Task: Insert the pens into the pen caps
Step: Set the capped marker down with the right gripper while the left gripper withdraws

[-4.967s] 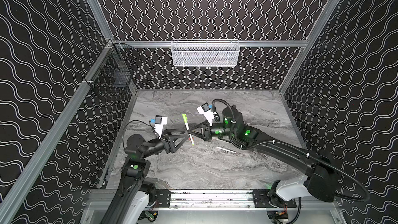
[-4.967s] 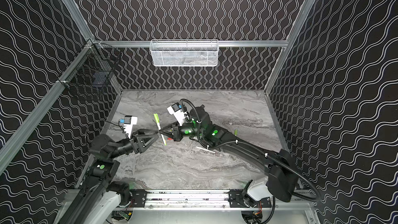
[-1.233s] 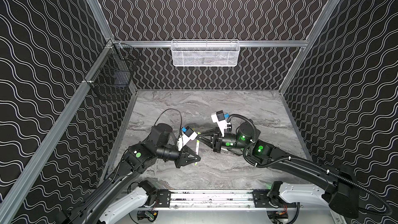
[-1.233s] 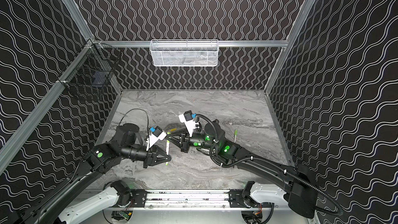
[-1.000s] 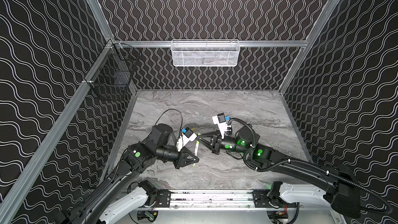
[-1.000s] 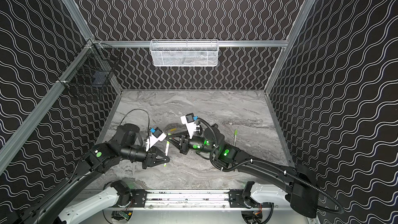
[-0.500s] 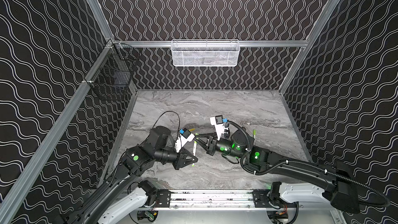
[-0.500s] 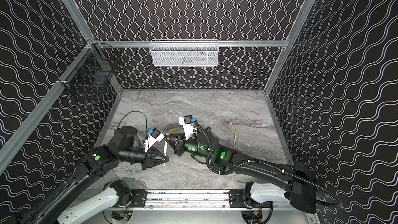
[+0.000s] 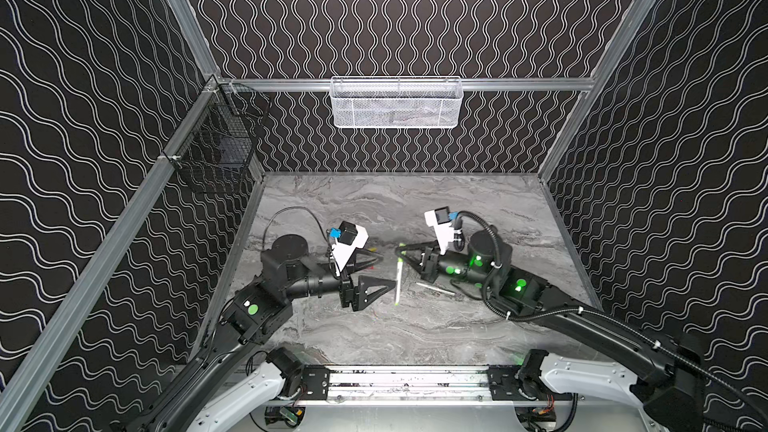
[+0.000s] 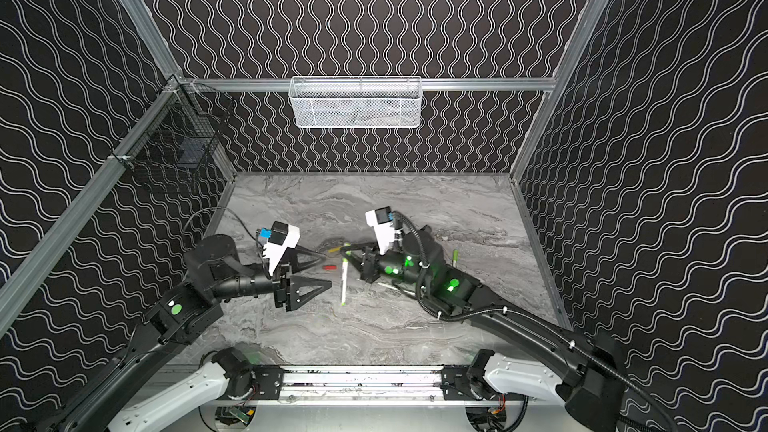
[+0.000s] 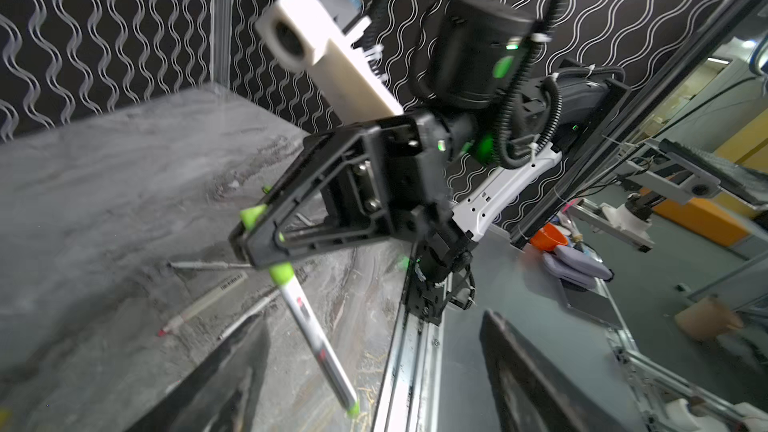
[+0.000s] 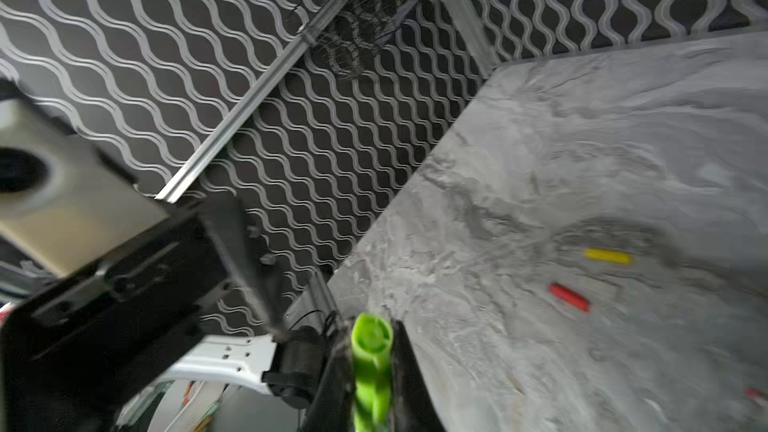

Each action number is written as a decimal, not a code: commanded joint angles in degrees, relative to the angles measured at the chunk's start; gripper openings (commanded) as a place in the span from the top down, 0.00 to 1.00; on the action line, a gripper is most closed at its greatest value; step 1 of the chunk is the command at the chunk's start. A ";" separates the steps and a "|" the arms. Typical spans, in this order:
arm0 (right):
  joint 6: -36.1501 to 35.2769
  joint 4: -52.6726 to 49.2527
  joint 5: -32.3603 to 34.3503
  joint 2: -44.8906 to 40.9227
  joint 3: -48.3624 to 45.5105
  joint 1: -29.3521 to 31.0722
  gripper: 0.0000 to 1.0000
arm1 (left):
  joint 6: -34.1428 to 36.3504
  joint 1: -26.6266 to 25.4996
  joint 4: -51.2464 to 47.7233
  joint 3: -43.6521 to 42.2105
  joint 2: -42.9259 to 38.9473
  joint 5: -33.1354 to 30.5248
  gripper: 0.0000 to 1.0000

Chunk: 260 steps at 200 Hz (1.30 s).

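My right gripper is shut on a bright green pen cap. A white pen sits in that cap and hangs down from it, green end lowest. My left gripper stands open just left of the pen, with its fingers apart and off the barrel. A yellow cap and a red cap lie loose on the table. Uncapped pens lie under the right gripper.
A green-capped pen lies to the right behind the right arm. A white mesh basket hangs on the back wall and a black wire basket on the left wall. The metal rail runs along the table's front edge.
My left gripper has opened and let go of the pen. The pen now hangs from the green cap in my right gripper, which has drawn back slightly to the right.
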 commanded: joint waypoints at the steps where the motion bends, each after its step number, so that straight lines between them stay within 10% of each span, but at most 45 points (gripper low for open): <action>1: -3.97 -9.21 -2.68 -2.12 -0.44 -5.34 1.00 | 4.22 -0.06 -3.01 0.88 -1.48 -0.73 0.01; 63: -16.41 -38.31 12.64 13.65 11.13 -20.43 1.00 | 7.37 0.02 -12.99 2.56 -5.79 -5.30 0.01; 134: -22.77 -45.67 17.26 35.77 18.54 -35.39 1.00 | 7.75 -0.01 -14.52 1.87 -7.66 -7.59 0.01; 260: -23.66 -49.55 22.67 40.48 20.07 -36.33 0.66 | 7.66 0.01 -11.93 -0.59 -7.06 -9.31 0.01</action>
